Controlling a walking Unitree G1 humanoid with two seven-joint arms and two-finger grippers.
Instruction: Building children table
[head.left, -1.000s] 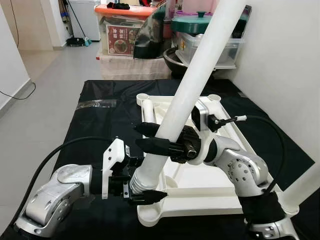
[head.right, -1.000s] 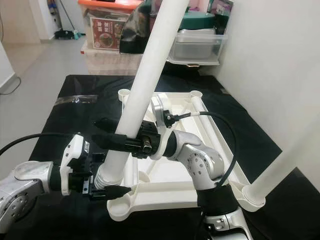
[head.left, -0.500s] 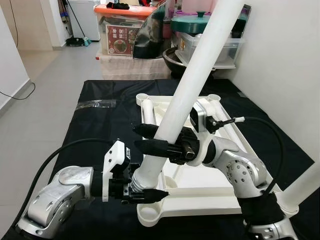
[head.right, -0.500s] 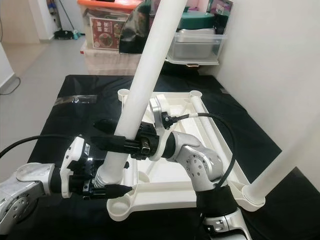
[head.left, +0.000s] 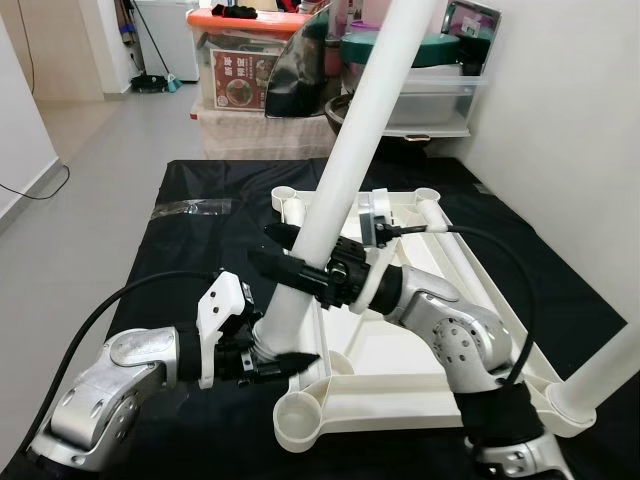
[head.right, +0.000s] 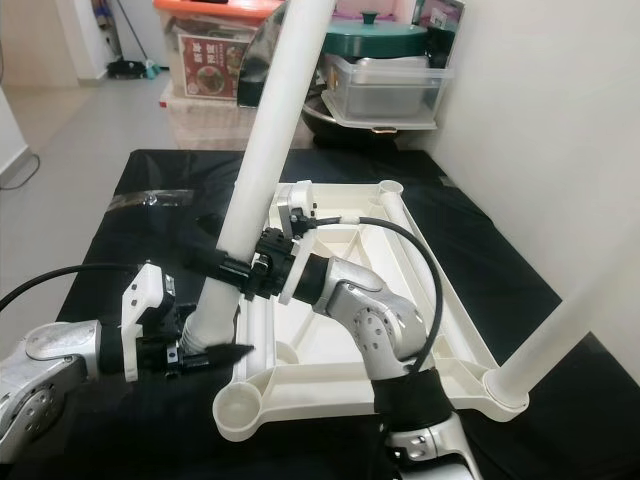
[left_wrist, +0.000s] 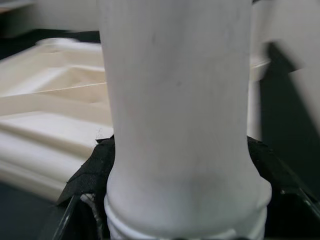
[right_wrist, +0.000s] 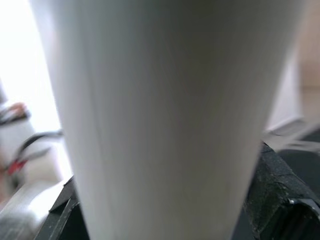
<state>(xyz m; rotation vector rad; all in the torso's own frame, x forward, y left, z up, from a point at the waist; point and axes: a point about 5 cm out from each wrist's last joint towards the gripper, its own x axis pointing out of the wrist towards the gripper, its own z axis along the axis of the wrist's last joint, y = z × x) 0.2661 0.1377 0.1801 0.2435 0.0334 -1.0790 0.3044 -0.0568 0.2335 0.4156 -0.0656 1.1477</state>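
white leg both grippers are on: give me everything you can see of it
The leg is a long, smooth white tube, plastic by its look, leaning up and away past the frame top. Its threaded lower end sits beside the upturned tabletop, not in the open corner socket. The left gripper clamps its base; the right gripper clamps it higher.

A plain white table leg (head.left: 345, 170) and white tabletop (head.left: 400, 375) are seen on a black mat (head.left: 190, 260). An orange lid (head.left: 245, 18) and a dark green lid (head.right: 385, 38) are shown behind.

Head stereo pair looking down on the tabletop (head.left: 400, 375); wrist cameras close against the leg (left_wrist: 177, 125) (shared throughout).
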